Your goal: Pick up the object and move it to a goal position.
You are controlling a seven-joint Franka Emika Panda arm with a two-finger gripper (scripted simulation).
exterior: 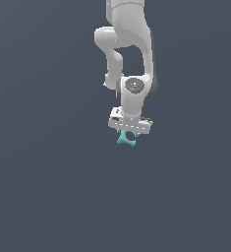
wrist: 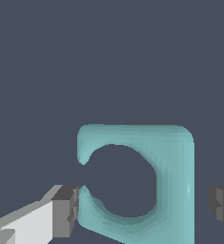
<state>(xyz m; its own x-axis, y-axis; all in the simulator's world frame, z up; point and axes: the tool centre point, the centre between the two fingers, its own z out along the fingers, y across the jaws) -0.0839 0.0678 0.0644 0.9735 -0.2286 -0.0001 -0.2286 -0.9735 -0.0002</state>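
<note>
Fingers (wrist: 65, 209) of the gripper (wrist: 144, 205) stand wide, one dark pad touching or all but touching one side of the teal object (wrist: 173, 181), the other pad well clear of its far side, so nothing is clamped yet. That spread makes sense as room to straddle the piece before closing. Seen from the wrist view, the object is a C-shaped hook with an open mouth, lying between the jaws but off-centre toward one pad. In the exterior view the gripper (exterior: 128, 133) points straight down from the white arm (exterior: 129, 54), and the object (exterior: 126, 140) sits directly beneath its fingertips on the plain dark floor (exterior: 38, 197). Whether it rests on that floor or hangs slightly above cannot be told. No goal marker shows, so the task's carrying part looks undone.
</note>
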